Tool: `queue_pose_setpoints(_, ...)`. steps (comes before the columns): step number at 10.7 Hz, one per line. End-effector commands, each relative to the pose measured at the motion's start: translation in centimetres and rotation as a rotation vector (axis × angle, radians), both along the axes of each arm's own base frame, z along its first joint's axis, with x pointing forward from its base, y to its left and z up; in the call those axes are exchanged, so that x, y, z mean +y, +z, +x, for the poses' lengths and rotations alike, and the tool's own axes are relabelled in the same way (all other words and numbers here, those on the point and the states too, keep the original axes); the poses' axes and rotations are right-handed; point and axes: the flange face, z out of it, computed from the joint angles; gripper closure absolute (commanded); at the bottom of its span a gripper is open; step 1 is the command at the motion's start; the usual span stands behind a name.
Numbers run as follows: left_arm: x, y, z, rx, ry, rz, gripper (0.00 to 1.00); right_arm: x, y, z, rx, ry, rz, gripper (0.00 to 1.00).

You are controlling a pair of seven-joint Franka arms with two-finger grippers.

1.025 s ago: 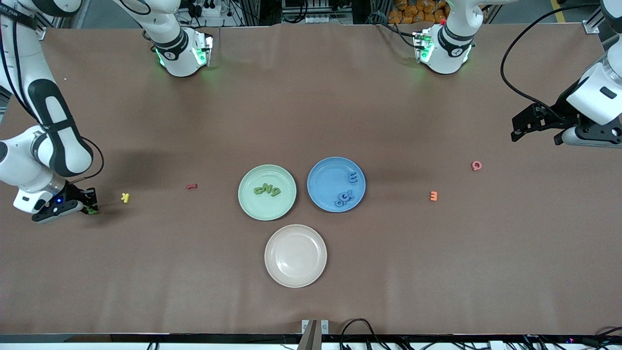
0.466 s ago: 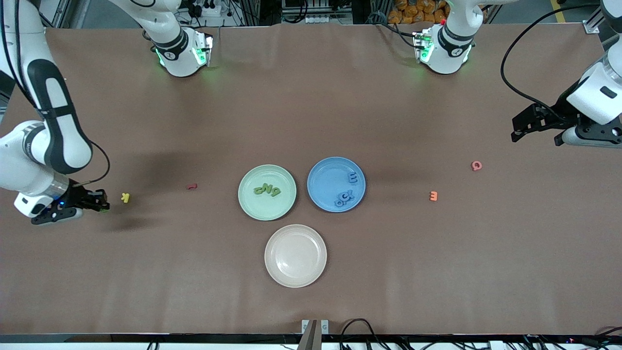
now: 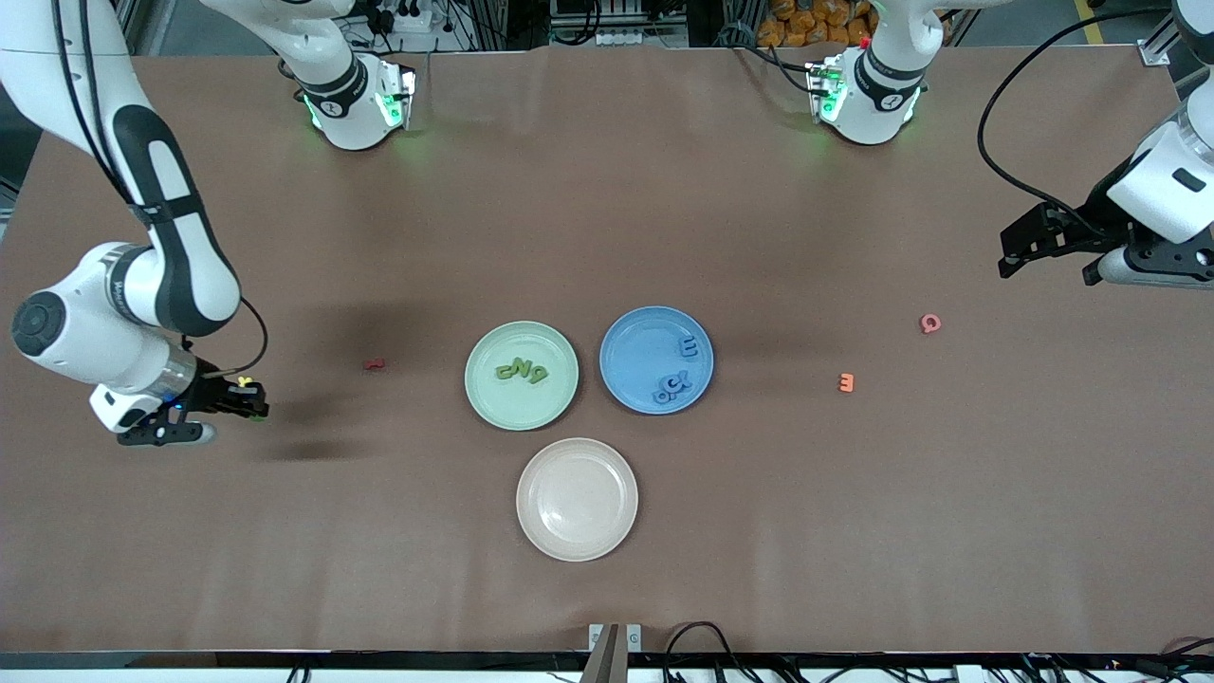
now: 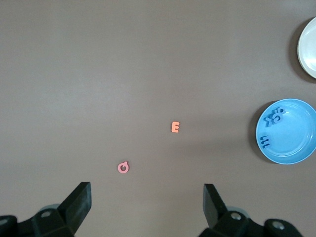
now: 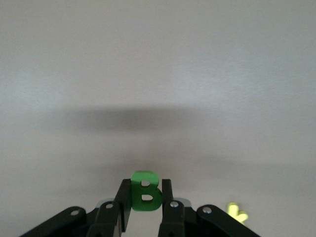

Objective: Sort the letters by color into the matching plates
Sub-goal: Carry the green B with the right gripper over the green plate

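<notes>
My right gripper (image 3: pixel 254 408) is shut on a green letter B (image 5: pixel 145 193), held upright between its fingers (image 5: pixel 124 197) above the table, over a spot beside the yellow K (image 3: pixel 245 382). The pale green plate (image 3: pixel 488 403) holds three green letters (image 3: pixel 522 371). Beside it, the blue plate (image 3: pixel 634 349) holds several blue letters (image 3: pixel 673 383); it also shows in the left wrist view as the blue plate (image 4: pixel 294 143). My left gripper (image 3: pixel 1013 254) waits open and empty (image 4: pixel 147 200) above the table at the left arm's end.
A beige-pink plate (image 3: pixel 577 541) lies nearer the front camera than the other two. A red letter (image 3: pixel 375 363) lies between the right gripper and the green plate. An orange E (image 3: pixel 847 382) and a pink letter (image 3: pixel 930 323) lie toward the left arm's end.
My right gripper has risen off the table with the green B and moved toward the plates, now partly covering the yellow K. The left arm has not moved.
</notes>
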Motion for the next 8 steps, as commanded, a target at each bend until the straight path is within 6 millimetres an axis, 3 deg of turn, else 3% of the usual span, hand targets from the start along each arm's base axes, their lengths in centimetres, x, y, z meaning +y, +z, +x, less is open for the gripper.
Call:
queue_pose_setpoints(1,0.2,0.3,-0.3,-0.018,-0.017,0.009,0.0,5.7,1.0,-0.1,0.019,-0.135,0.022,0.71)
queue_pose_setpoints(8,0.2,0.3,-0.3,-0.019,-0.019,0.009,0.0,22.1,0.8,-2.2,0.069,-0.248,0.03,0.71)
